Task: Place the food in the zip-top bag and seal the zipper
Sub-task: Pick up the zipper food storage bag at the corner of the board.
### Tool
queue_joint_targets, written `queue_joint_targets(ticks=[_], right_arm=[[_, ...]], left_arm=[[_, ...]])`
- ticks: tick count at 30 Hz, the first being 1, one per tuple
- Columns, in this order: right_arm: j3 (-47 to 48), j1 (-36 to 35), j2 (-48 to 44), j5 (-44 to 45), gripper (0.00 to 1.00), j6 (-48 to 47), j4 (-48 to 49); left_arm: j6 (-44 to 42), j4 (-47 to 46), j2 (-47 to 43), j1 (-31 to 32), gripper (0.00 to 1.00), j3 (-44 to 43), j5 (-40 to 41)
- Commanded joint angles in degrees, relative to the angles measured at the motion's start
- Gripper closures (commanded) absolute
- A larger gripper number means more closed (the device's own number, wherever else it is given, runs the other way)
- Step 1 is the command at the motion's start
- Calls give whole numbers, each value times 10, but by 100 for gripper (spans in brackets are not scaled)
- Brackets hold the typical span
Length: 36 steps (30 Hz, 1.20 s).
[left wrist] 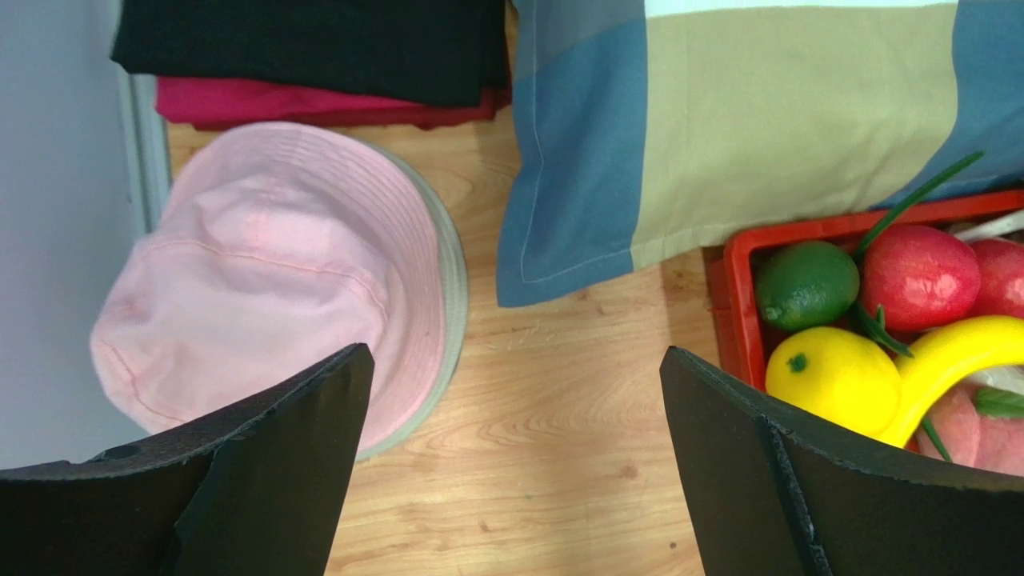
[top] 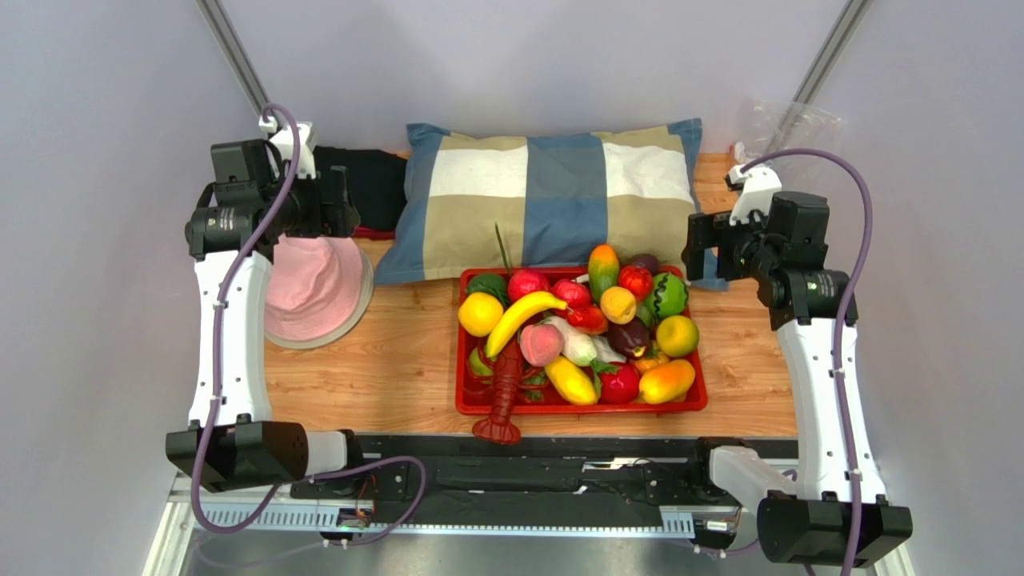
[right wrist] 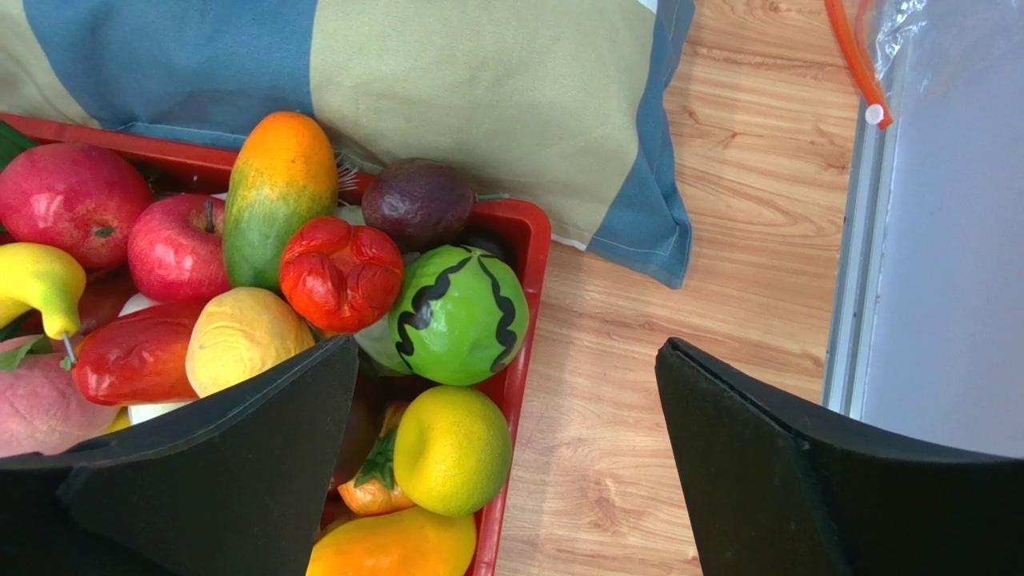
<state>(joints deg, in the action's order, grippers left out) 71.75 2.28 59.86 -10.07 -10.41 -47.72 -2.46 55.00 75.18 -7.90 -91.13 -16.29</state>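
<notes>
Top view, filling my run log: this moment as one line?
left gripper: open, empty | right gripper: open, empty | food: in red tray | zip-top bag: far right, not held

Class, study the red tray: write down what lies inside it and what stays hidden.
The red tray holds piled toy food: a banana, a mango, a striped melon and more; a lobster hangs over its near rim. Lower pieces and the tray floor are covered.

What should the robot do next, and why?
Probably the right gripper should reach back to the zip-top bag at the far right corner and pull it nearer. It and the left gripper are open and empty, the food is piled in the red tray, and the bag lies far from it.
</notes>
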Motion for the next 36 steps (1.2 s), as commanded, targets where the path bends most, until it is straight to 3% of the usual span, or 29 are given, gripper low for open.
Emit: queue_joint_targets(ticks=[1, 7, 16, 22, 31, 36], right_arm=[[17, 40, 31, -17, 0, 33, 38], [59, 118, 104, -52, 0, 97, 87], [102, 210, 248, -95, 0, 153, 225], [124, 231, 349, -75, 0, 134, 350], [205, 261, 529, -101, 0, 118, 517], [343, 261, 673, -87, 0, 116, 524]], left_arm=[[17, -48, -29, -1, 1, -14, 27], [50, -156, -81, 0, 1, 38, 68], [63, -274, -88, 0, 1, 99, -26], [84, -286, -22, 1, 1, 52, -41], [40, -308, 36, 8, 1, 29, -54], [25, -294, 74, 8, 1, 5, -28]])
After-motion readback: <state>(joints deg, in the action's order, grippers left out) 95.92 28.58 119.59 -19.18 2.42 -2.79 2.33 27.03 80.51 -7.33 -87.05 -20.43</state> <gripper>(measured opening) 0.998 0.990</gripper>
